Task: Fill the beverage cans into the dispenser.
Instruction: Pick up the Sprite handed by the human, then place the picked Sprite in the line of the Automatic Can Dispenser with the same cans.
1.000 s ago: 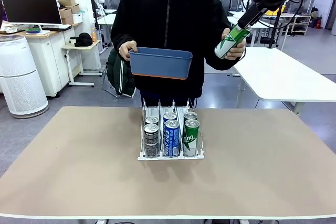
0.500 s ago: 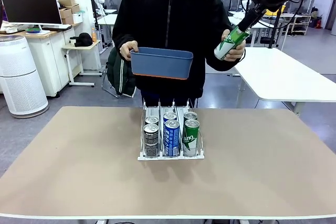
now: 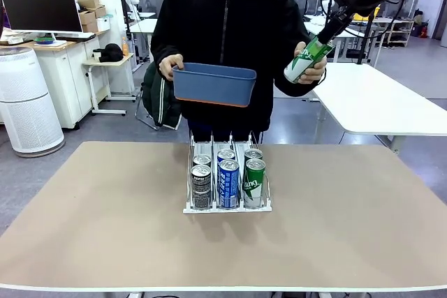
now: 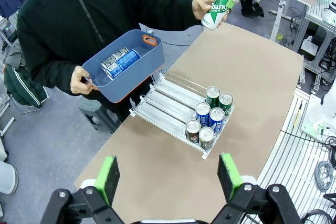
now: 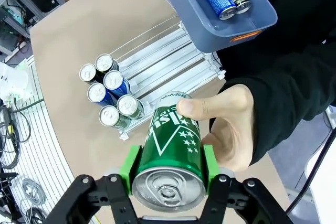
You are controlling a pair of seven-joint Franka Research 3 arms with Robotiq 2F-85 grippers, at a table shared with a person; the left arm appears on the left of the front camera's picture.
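Right gripper (image 5: 169, 171) clamped on green can (image 5: 173, 136); pull away once the person's hand (image 5: 232, 125), seemingly gripping, releases. Left gripper (image 4: 168, 177) apart.

Green pads (image 5: 129, 167) of the right gripper (image 5: 169, 167) flank a green beverage can (image 5: 176, 139) (white stars, white triangle); beyond it, a blue tub (image 5: 226, 32).

Bright, even overhead room light; nothing dim. I note only a soft, faint shadow around the dispenser (image 3: 227, 209) on the bench (image 3: 105, 228). Mild glint on the green can (image 5: 170, 150) lid. My wrist views bow at the edges; the front view is sharp.
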